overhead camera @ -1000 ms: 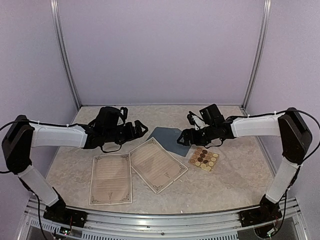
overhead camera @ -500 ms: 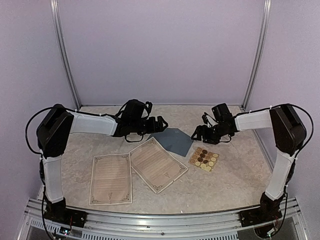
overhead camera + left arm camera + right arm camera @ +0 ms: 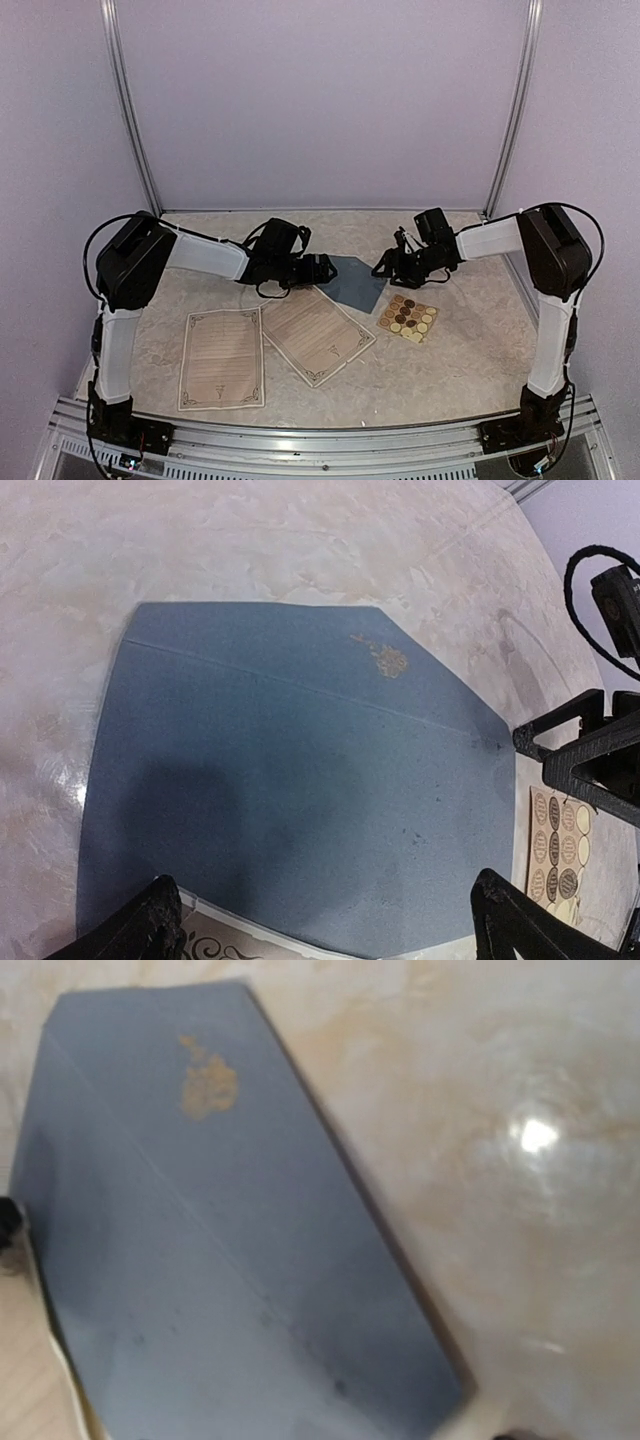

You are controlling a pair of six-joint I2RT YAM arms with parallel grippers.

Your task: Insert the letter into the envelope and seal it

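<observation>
The slate-blue envelope (image 3: 352,281) lies flat on the table at mid back, its near left corner overlapping a letter. It fills the left wrist view (image 3: 300,770) and the right wrist view (image 3: 220,1250), with a gold emblem (image 3: 385,661) beyond a crease. My left gripper (image 3: 326,268) is open and empty at the envelope's left edge, its fingertips (image 3: 152,920) wide apart over the near edge. My right gripper (image 3: 382,268) is open and empty at the right edge, and also shows in the left wrist view (image 3: 560,755). Two cream letters lie nearer: one tilted (image 3: 316,330), one at the left (image 3: 222,357).
A small square sheet of round stickers (image 3: 408,317) lies right of the envelope, close under my right gripper; it also shows in the left wrist view (image 3: 556,852). The lilac back and side walls and metal posts enclose the marbled table (image 3: 470,350).
My left gripper has swung right from above the letters to the envelope's left edge. My right gripper drew back to the right, then edged back to the envelope's right edge.
</observation>
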